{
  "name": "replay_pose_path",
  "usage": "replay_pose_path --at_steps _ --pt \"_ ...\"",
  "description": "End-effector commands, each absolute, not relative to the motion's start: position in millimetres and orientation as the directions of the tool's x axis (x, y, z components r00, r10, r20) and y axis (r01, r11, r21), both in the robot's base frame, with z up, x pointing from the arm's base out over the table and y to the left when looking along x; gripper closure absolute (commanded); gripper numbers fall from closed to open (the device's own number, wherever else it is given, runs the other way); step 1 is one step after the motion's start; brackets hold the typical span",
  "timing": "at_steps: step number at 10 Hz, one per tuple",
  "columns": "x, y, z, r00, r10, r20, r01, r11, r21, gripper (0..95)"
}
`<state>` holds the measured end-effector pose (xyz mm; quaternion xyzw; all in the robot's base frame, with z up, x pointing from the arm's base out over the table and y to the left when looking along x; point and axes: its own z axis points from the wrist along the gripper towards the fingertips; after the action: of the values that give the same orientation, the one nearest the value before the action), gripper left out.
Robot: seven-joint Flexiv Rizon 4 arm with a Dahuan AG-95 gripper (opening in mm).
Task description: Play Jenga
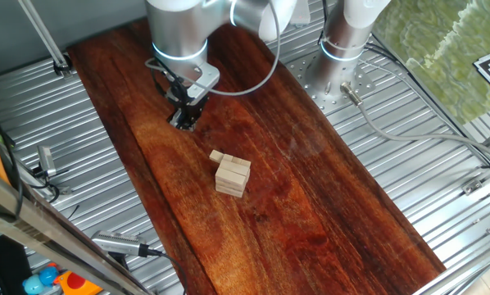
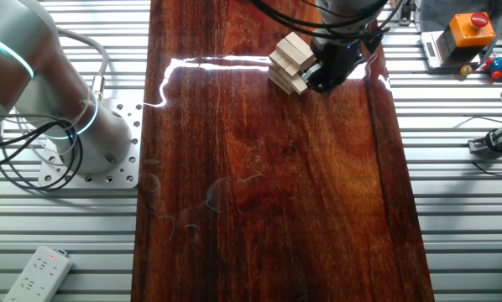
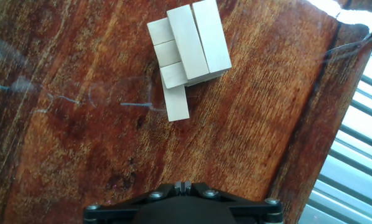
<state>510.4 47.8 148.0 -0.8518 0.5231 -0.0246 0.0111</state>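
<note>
Black gripper (image 3: 183,186) housing fills the bottom of the hand view; its jaws look pressed together, pinching nothing. Beyond it on the dark wooden board (image 1: 327,205) stands the Jenga stack (image 3: 189,43), a few layers high, with one protruding block (image 3: 176,102) sticking out of a lower layer toward the gripper. To do this well, I judge the fingers should line up with that block's long axis and act on it slowly, keeping clear of the layers above.
</note>
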Motion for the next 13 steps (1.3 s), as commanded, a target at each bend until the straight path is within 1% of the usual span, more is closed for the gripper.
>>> replay_pose_path --at_steps 1,6,13 --pt "510.0 48.0 148.5 0.427 -0.904 0.033 -0.902 -0.428 -0.052 95.0" --pt "510.0 48.0 148.5 0.507 -0.862 -0.001 -0.861 -0.507 -0.039 95.0" --pt "510.0 48.0 148.5 0.548 -0.836 -0.006 -0.835 -0.547 -0.048 95.0"
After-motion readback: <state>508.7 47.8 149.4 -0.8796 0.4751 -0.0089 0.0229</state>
